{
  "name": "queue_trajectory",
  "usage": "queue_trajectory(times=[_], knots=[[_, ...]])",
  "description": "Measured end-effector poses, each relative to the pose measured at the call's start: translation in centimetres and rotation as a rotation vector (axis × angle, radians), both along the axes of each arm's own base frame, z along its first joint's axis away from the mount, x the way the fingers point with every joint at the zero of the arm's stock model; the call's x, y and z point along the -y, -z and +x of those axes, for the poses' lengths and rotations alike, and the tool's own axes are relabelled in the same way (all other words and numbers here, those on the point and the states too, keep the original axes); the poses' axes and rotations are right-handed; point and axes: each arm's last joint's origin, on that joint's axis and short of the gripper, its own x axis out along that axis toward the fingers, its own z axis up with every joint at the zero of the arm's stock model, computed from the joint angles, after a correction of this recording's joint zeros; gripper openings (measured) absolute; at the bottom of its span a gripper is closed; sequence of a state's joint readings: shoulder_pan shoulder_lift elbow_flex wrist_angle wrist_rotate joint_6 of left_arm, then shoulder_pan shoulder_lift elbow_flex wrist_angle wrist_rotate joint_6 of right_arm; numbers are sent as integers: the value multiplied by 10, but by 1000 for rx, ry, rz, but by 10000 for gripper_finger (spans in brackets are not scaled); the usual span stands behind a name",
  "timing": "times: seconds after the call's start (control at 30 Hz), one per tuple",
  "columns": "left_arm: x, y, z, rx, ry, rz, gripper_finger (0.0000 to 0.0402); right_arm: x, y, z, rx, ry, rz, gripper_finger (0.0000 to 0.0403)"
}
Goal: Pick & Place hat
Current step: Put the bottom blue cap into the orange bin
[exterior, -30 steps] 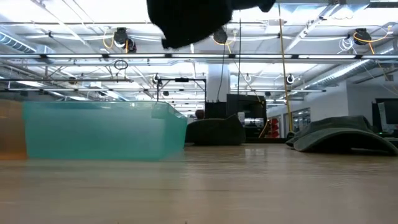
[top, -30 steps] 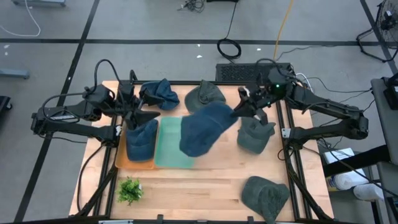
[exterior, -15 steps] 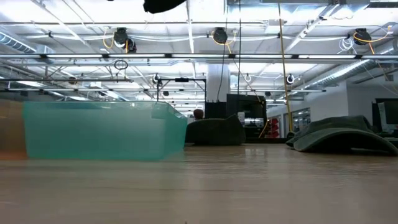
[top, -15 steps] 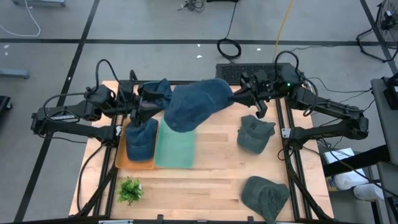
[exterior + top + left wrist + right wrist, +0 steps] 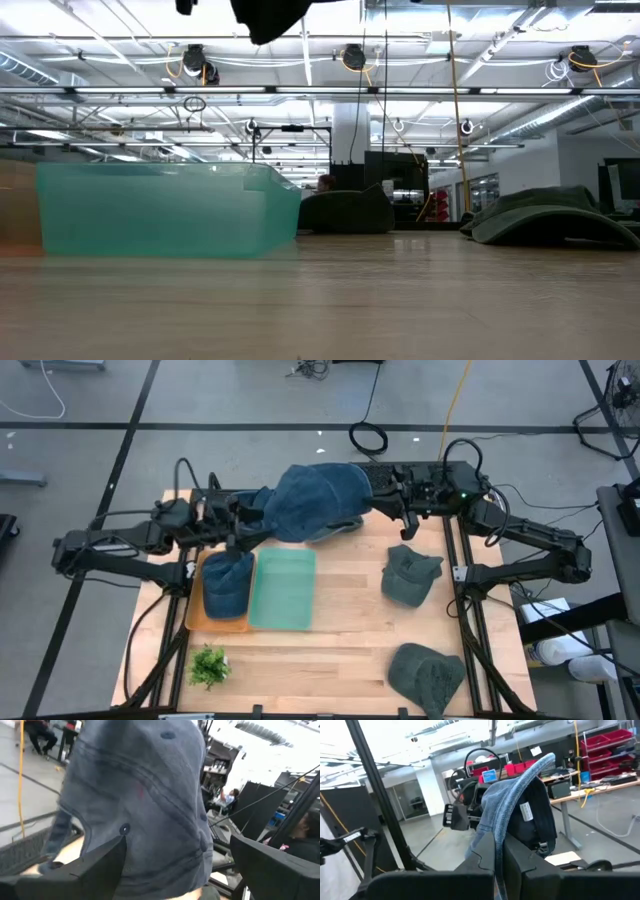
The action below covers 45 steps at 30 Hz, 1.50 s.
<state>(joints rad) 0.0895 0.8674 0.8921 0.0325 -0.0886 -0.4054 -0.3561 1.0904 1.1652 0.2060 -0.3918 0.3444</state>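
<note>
A blue denim hat (image 5: 315,502) hangs in the air over the table's far edge, held by my right gripper (image 5: 385,510), which is shut on it. In the low view only its dark underside (image 5: 270,15) shows at the top. My left gripper (image 5: 243,525) is open at the hat's left end. In its wrist view the hat's crown (image 5: 150,805) fills the gap between its spread fingers (image 5: 100,870). A second blue hat (image 5: 228,582) lies in the orange tray (image 5: 195,622). My right gripper pinches the hat's edge (image 5: 506,822) between its two shut fingers (image 5: 485,855), reaching about level from the table's right. The hat is lifted clear, and its inside with a white label (image 5: 526,810) faces the wrist camera. My left gripper: whether its fingers touch the hat, I cannot tell.
A teal tray (image 5: 282,590) sits beside the orange one, and it also shows in the low view (image 5: 160,210). Two green hats (image 5: 410,575) (image 5: 428,675) lie on the table's right, and a small plant (image 5: 208,665) stands at the near left. Another blue hat (image 5: 262,510) lies at the far left.
My right gripper has carried the hat up and toward the table's far side, from above the teal tray to over the far edge. The hat has swung round to lie level beside my left gripper, which has moved a little toward it.
</note>
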Motion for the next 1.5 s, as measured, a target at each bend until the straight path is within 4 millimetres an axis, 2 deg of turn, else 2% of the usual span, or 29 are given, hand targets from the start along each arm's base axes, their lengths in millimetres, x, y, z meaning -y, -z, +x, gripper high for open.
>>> queue_trajectory(times=[0.37, 0.63, 0.9, 1.17, 1.23, 1.3, 1.5], knots=[[-6, 3, 5, 13, -171, -102, 365, 5, 10, 13, -40, 6, -1, 0], [-6, 3, 5, 12, -172, -104, 365, 8, 16, 21, -59, 7, 0, 0], [-7, 6, 4, -13, -207, -135, 365, 7, 13, 19, -45, 8, -13, 0], [-6, 10, 4, -34, -172, -210, 362, 7, 13, 19, -38, 10, -15, 0], [-6, 10, 4, -34, -173, -209, 346, 7, 11, 18, -26, 11, -19, 0], [-6, 10, 4, -32, -180, -210, 314, 7, 11, 18, -23, 25, -18, 0], [-5, 10, 4, -33, -169, -206, 180, 8, 11, 18, -23, 36, -27, 0]])
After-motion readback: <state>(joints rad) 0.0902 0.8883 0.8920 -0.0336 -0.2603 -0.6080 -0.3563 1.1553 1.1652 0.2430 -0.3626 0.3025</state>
